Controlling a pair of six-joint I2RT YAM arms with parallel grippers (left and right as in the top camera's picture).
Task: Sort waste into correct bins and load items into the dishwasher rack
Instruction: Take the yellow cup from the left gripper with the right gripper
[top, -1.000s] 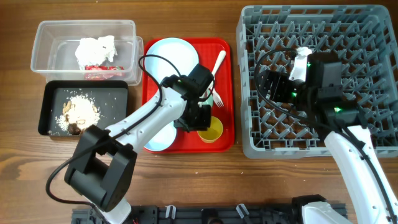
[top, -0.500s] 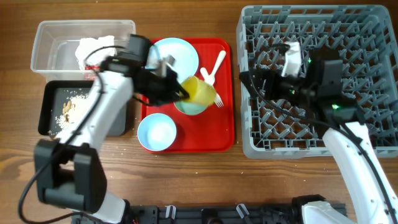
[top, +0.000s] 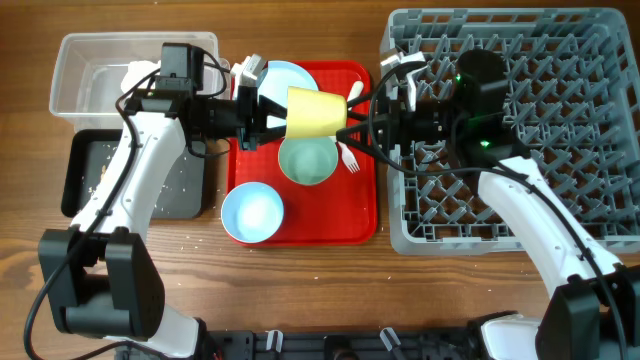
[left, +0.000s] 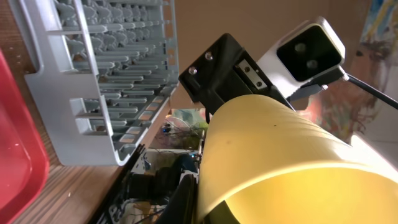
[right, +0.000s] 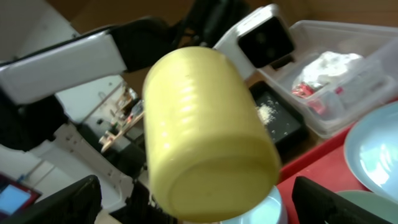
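Looks like a handover. Left pincer (top: 283, 112) is clamped on the yellow cup (top: 315, 111), held sideways in the air over the red tray (top: 362, 222), base twd right pincer (top: 366, 112), which is wide open & empty. Right shd close squarely round the cup body before left lets go, then on to the rack (top: 600, 232).

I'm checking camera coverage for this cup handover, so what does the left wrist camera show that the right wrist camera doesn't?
Only the left wrist view shows the large grey plastic dishwasher rack with its upright pegs. Only the right wrist view shows the clear plastic rectangular tub holding the crumpled white paper napkin and red wrapper scraps, the shallow black rectangular tray beside it, and the pale blue round plate. Both show the small yellow cup close up and part of the flat red serving tray.
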